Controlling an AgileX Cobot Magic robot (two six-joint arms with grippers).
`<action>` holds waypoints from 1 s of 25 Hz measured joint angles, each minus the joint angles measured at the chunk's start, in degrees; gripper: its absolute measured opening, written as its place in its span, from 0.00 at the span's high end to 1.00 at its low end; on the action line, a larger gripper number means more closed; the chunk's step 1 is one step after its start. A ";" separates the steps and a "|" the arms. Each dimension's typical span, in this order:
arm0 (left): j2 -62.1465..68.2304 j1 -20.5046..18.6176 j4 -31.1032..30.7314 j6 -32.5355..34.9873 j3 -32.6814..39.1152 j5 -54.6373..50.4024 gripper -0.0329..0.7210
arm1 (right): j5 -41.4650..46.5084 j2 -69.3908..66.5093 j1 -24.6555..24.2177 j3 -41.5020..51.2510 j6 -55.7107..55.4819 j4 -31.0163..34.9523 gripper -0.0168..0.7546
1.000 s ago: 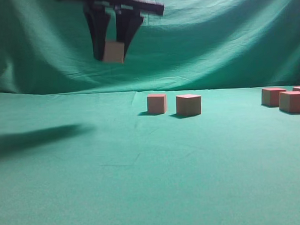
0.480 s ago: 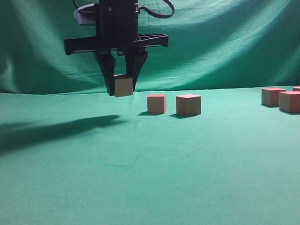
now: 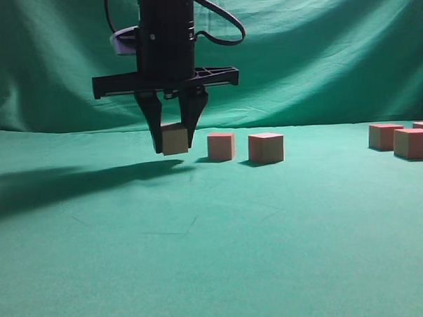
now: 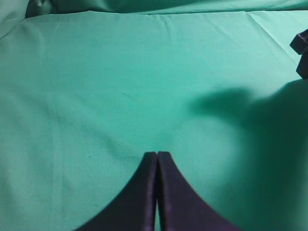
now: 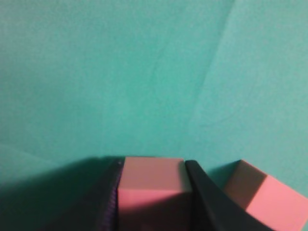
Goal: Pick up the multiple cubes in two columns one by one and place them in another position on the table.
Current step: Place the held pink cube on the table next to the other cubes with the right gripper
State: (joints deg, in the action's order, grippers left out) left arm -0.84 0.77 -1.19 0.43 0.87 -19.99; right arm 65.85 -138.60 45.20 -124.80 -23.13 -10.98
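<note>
My right gripper [image 3: 173, 147] is shut on a cube [image 3: 174, 140] and holds it just above the green table [image 3: 202, 257], left of two cubes standing in a row [image 3: 221, 145] [image 3: 266, 148]. In the right wrist view the held cube [image 5: 151, 180] sits between the jaws [image 5: 151, 192], and the nearest standing cube [image 5: 262, 195] shows close on the right. My left gripper [image 4: 157, 156] is shut and empty over bare cloth; it does not show in the exterior view.
More cubes stand at the table's right edge [image 3: 385, 135] [image 3: 413, 143], partly cut off by the frame. A draped green backdrop [image 3: 319, 48] hangs behind. The arm's shadow [image 3: 58, 183] lies on the left. A dark arm part [image 4: 301, 50] shows at the left wrist view's right edge.
My right gripper has come down with the cube, from high against the backdrop to just above the table, and shifted slightly right. The standing cubes have not moved.
</note>
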 joint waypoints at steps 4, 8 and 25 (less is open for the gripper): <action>0.00 0.00 0.00 0.00 0.00 0.00 0.96 | 0.00 -0.61 0.00 0.00 -0.95 -0.29 0.63; 0.00 0.00 0.00 0.00 0.00 0.00 0.96 | 0.10 -0.61 0.00 0.00 -1.36 -0.81 0.63; 0.00 0.00 0.00 0.00 0.00 0.00 0.96 | 0.10 -0.61 0.00 0.00 -0.13 -0.43 0.50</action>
State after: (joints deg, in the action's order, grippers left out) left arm -0.84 0.77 -1.19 0.43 0.87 -19.99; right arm 65.95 -139.21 45.20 -124.80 -23.26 -11.41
